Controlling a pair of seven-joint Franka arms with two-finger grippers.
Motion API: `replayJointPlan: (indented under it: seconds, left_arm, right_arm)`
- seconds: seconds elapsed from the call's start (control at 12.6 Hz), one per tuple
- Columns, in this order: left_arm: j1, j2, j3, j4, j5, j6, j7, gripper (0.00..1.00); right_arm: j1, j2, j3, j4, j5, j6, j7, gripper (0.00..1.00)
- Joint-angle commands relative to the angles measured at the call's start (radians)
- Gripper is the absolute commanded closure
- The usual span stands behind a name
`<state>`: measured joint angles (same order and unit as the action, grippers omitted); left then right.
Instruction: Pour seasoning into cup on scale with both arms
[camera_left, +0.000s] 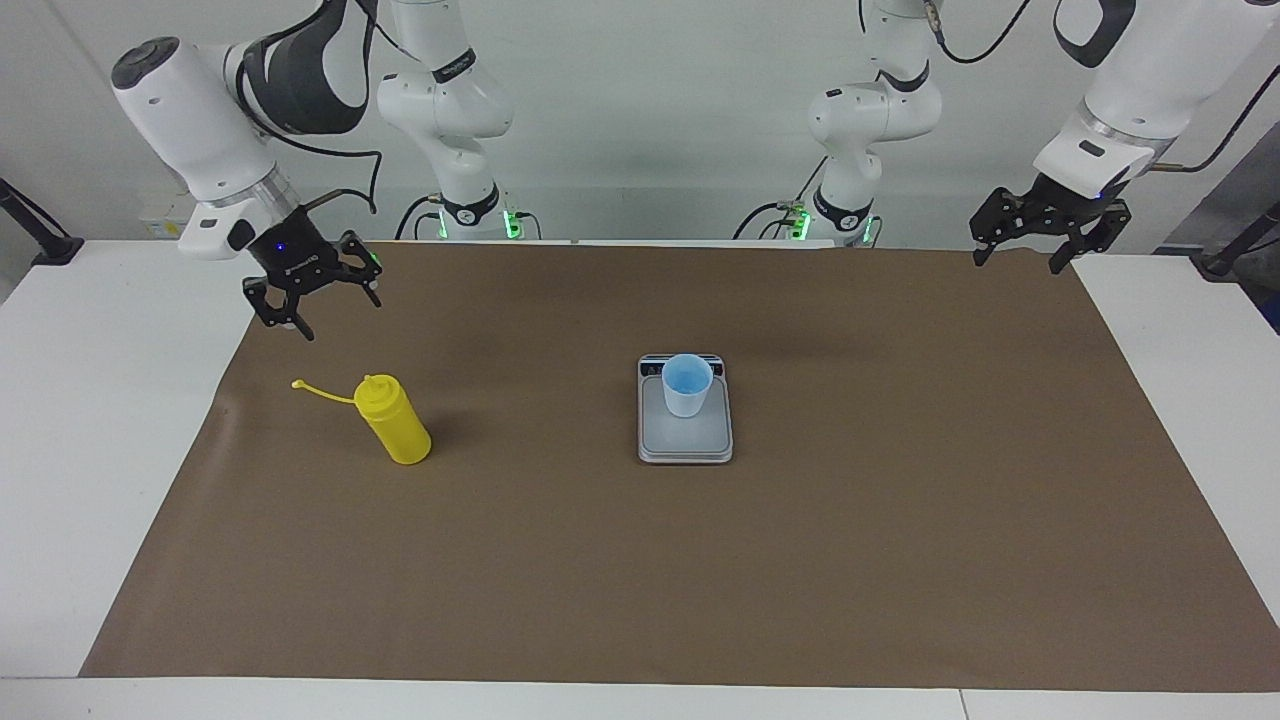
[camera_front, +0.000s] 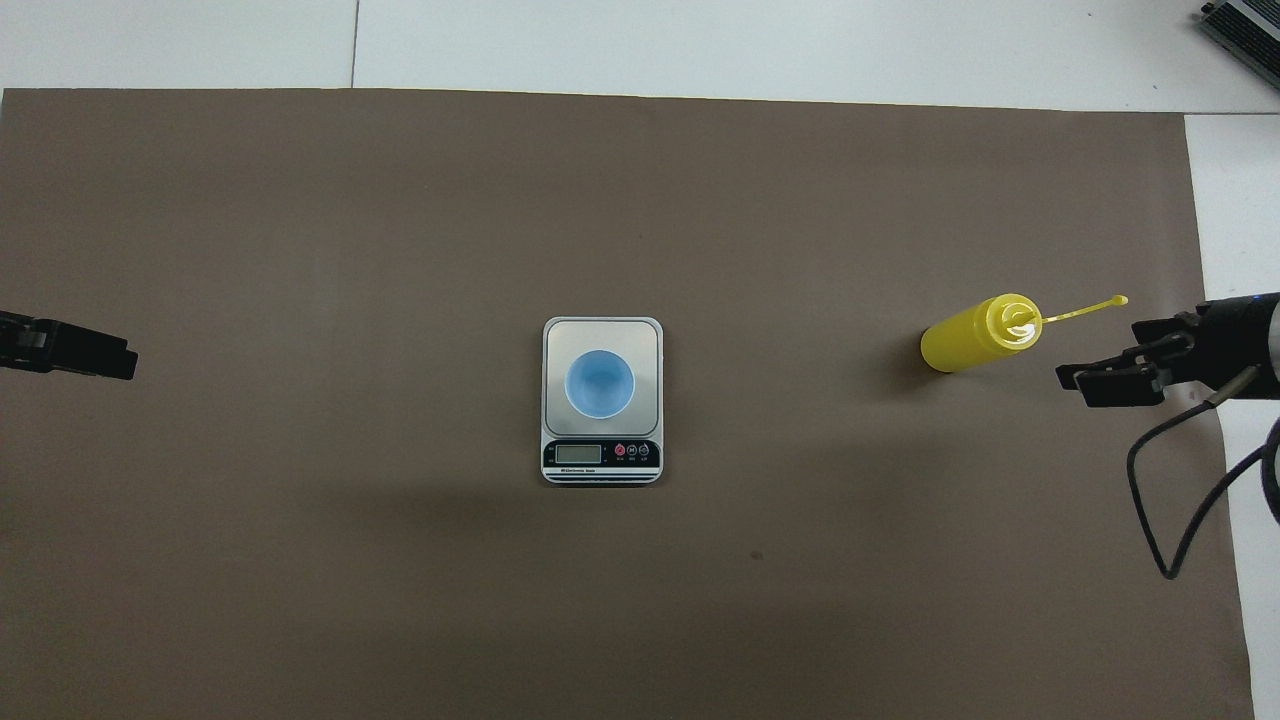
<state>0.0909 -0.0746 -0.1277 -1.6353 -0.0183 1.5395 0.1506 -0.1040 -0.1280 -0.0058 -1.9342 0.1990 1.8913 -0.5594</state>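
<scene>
Upright on the brown mat (camera_left: 640, 560) stands the seasoning (camera_left: 396, 420), a yellow squeeze bottle whose thin cap strap (camera_left: 322, 392) sticks out sideways toward the right arm's end of the table. Raised above the mat's edge near that strap hangs the right gripper (camera_left: 322, 300), its fingers spread wide and holding nothing, clear of the bottle. Toward the middle of the mat, well apart from that gripper, lies the scale (camera_left: 685, 430), its dark display strip (camera_front: 601, 455) at the end nearer the robots. On its grey plate stands the cup (camera_left: 687, 384), pale blue and upright. Over the mat's edge at the left arm's end waits the left gripper (camera_left: 1030, 250), fingers also spread, holding nothing.
</scene>
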Motion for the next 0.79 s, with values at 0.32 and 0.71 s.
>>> replayJointPlan:
  seconds: [0.32, 0.71]
  left_arm:
    - [0.010, -0.021, -0.006, -0.014, 0.012, -0.009, 0.003, 0.00]
    - [0.010, -0.021, -0.006, -0.014, 0.012, -0.009, 0.003, 0.00]
  right_arm:
    - [0.110, 0.064, 0.001, 0.222, -0.150, -0.155, 0.517, 0.00]
    - [0.145, 0.100, 0.009, 0.360, -0.259, -0.279, 0.619, 0.00]
